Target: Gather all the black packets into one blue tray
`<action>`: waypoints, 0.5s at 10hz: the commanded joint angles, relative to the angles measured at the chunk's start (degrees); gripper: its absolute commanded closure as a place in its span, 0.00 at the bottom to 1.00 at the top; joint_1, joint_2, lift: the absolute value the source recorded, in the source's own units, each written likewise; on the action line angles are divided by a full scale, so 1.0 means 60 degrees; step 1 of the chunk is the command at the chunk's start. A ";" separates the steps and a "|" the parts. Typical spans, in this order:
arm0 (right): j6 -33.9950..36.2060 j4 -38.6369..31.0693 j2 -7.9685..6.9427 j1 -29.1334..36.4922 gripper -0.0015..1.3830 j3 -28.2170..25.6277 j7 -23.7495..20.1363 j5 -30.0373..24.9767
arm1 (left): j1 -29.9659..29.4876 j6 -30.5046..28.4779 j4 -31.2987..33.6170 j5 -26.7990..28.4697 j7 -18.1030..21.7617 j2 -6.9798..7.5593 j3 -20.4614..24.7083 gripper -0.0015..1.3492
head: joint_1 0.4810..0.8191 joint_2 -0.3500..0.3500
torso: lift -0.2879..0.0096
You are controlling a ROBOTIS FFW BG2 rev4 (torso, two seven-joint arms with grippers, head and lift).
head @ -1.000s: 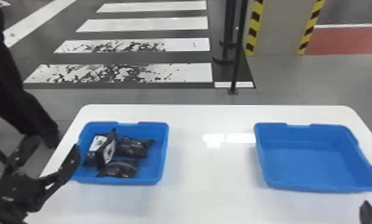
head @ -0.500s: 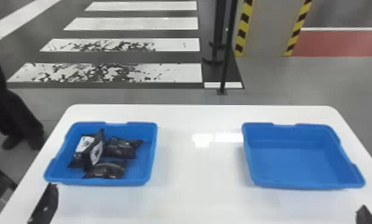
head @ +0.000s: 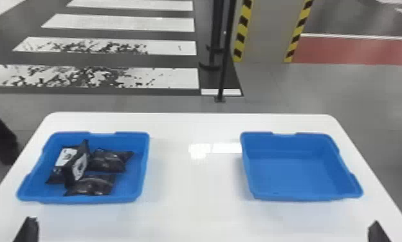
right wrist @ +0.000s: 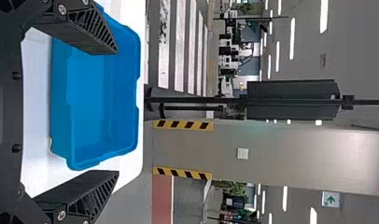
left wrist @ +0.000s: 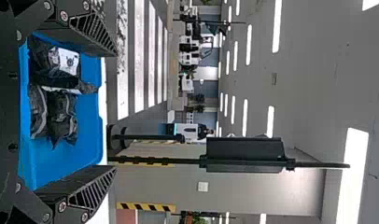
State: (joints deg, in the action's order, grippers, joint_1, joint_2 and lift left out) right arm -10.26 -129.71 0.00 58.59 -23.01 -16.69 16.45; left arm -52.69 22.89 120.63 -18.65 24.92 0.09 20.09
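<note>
We have the white worktop [head: 193, 193] before us, with the blue left tray [head: 131, 183] on it. Well apart to the right of the left tray sits a second blue tray [head: 290, 170]. Our left gripper [head: 28, 230] is on the near side of the left tray; our right gripper [head: 378, 231] is well apart to that tray's right. Both have their jaws wide apart, gripping nothing. Four black packets [head: 108, 161] lie bunched inside the left tray, one tilted up among the others.
</note>
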 commanded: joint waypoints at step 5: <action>0.0234 -0.0120 -0.0009 0.0124 0.08 0.0026 0.0144 0.0077 | -0.0124 -0.0322 -0.0007 0.0100 -0.0155 -0.0039 0.0175 0.14 | 0.63 0.43 | 0.60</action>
State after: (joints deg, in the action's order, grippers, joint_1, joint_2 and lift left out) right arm -9.11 -130.20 0.00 59.22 -22.85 -15.83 16.91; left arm -53.42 21.26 120.67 -18.10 23.99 0.09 21.10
